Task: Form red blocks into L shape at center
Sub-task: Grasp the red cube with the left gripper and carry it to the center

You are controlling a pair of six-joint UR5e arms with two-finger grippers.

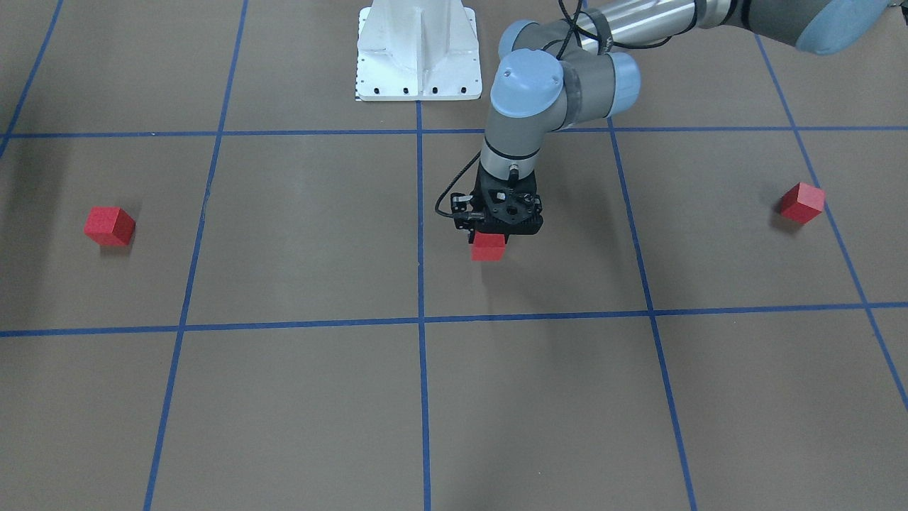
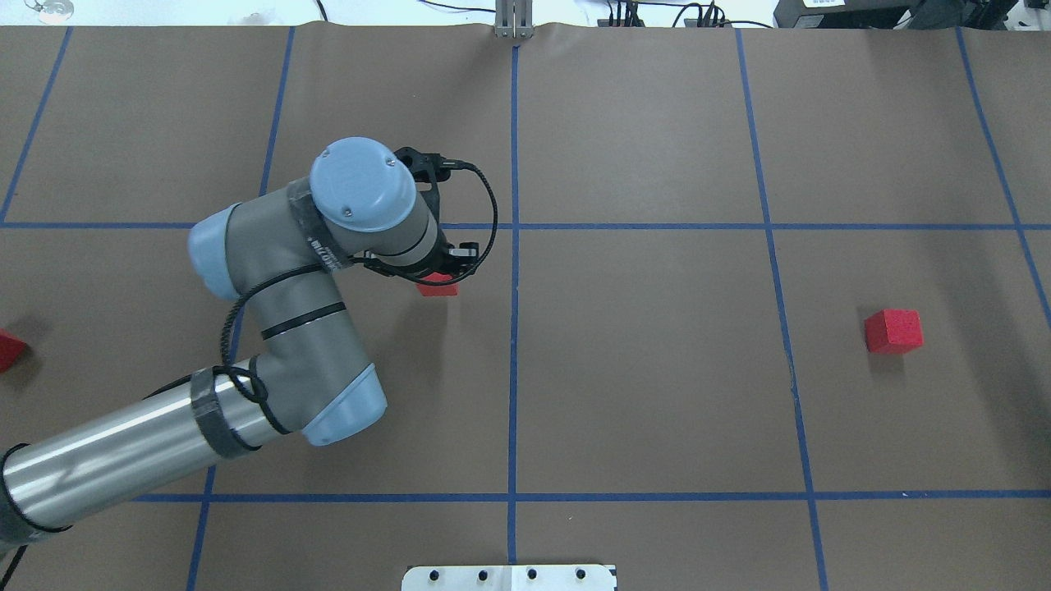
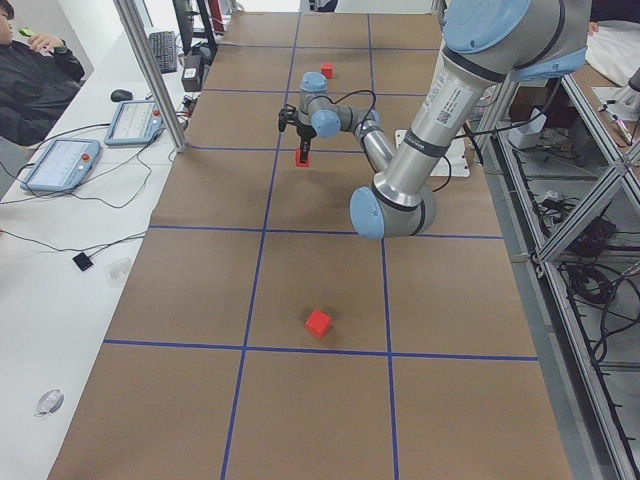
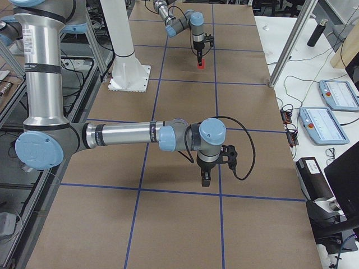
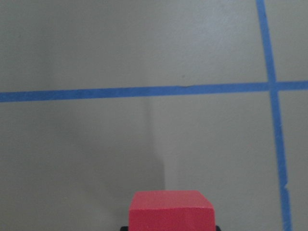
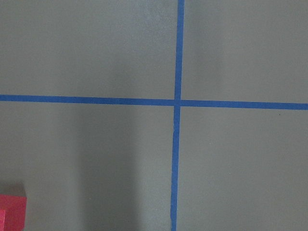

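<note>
My left gripper (image 1: pixel 488 240) is shut on a red block (image 1: pixel 488 248) and holds it low over the brown surface. In the overhead view the held block (image 2: pixel 438 286) lies left of and nearer to me than the center tape crossing (image 2: pixel 514 226). The left wrist view shows the block (image 5: pixel 171 210) at the bottom and a crossing (image 5: pixel 272 86) ahead. A second red block (image 2: pixel 893 331) lies to my right and a third (image 1: pixel 802 202) to my far left. My right gripper (image 4: pixel 205 180) shows only in the exterior right view; it is wide open.
The white bolted base (image 1: pixel 418 50) stands at my edge of the table. The right wrist view shows a tape crossing (image 6: pixel 177 102) and a red block corner (image 6: pixel 12 212) at bottom left. Tablets (image 3: pixel 60 160) and cables lie beyond the table's far edge.
</note>
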